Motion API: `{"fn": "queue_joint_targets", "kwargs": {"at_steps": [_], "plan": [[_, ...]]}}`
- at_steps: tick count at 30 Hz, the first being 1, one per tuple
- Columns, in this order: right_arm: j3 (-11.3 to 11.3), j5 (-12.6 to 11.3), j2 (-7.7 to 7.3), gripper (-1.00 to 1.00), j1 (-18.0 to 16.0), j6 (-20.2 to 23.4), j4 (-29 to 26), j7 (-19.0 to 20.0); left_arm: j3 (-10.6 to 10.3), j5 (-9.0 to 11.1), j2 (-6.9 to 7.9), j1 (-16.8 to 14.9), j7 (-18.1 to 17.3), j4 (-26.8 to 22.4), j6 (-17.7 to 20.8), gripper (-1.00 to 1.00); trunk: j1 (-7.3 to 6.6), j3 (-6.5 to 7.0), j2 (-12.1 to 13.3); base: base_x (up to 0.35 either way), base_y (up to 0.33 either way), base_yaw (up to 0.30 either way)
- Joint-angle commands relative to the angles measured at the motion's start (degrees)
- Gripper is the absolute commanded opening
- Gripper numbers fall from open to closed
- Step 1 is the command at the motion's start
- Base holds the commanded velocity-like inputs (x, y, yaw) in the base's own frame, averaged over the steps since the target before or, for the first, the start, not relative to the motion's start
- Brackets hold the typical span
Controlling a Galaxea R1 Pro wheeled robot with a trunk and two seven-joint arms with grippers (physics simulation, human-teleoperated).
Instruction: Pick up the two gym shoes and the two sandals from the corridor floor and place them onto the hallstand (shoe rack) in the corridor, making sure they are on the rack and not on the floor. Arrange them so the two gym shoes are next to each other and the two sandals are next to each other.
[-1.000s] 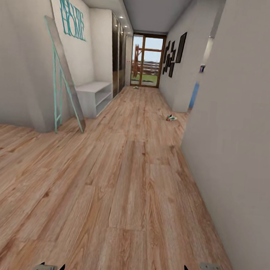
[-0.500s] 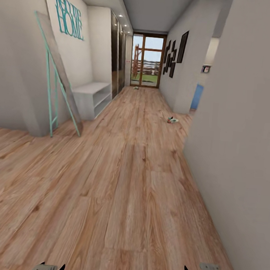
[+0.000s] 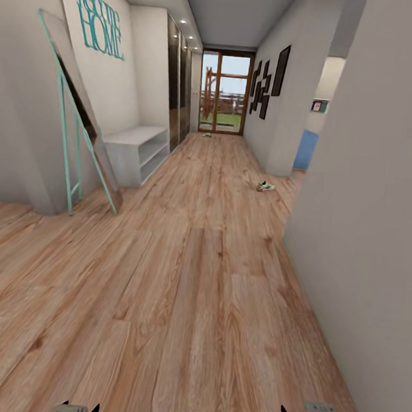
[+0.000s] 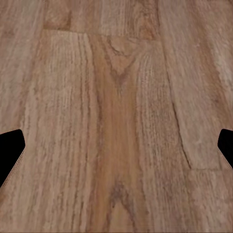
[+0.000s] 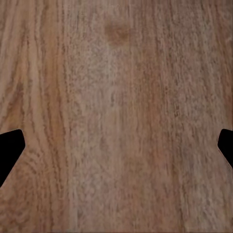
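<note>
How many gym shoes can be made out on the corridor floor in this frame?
1 for certain: a gym shoe by the right wall corner. A small far object near the glass door is too tiny to identify.

One gym shoe (image 3: 265, 186) on corridor floor (image 3: 199, 280) by rt wall; hallstand (image 3: 136, 147) at left.

Head camera looks down the corridor floor (image 3: 201, 262) — wrist cameras face it close.

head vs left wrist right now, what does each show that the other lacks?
Head view alone: the hallstand by the left wall, one gym shoe lying on the floor near the right wall, and the glass door at the far end. Left wrist alone: a close view of the left end effector's fingers, wide apart and nothing between them. Both: the wood-plank corridor floor and the left end effector.
</note>
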Motion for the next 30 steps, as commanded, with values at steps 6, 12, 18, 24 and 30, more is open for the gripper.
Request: {"fn": "queue_joint_targets", "kwargs": {"at_steps": [6,12,18,24,30], "plan": [[0.00,-0.51,0.05,1.00,-0.04,-0.19,0.07,0.45,0.07,0.55,0.00,-0.02,-0.62,0.28,0.05,1.00,0.02,-0.05,-0.02,0.337,0.000,0.000],[0.00,-0.44,0.24,1.00,-0.04,-0.26,0.07,0.45,0.25,0.77,0.06,-0.03,0.10,0.33,0.05,1.00,0.02,-0.05,-0.02,0.337,0.000,0.000],[0.00,-0.43,0.26,1.00,-0.04,-0.23,0.07,0.45,0.29,0.69,0.01,-0.02,2.83,0.37,0.03,1.00,0.02,-0.05,-0.02,0.337,0.000,0.000],[0.00,-0.43,0.27,1.00,-0.04,-0.20,0.07,0.45,-0.05,0.23,-0.87,-0.01,5.81,0.42,-0.02,1.00,0.02,-0.05,-0.02,0.337,0.000,0.000],[0.00,-0.43,0.27,1.00,0.03,-0.19,0.07,0.46,-0.11,0.19,-1.11,-0.03,5.95,0.42,-0.01,1.00,0.02,-0.05,-0.02,0.338,0.000,0.000]]}}
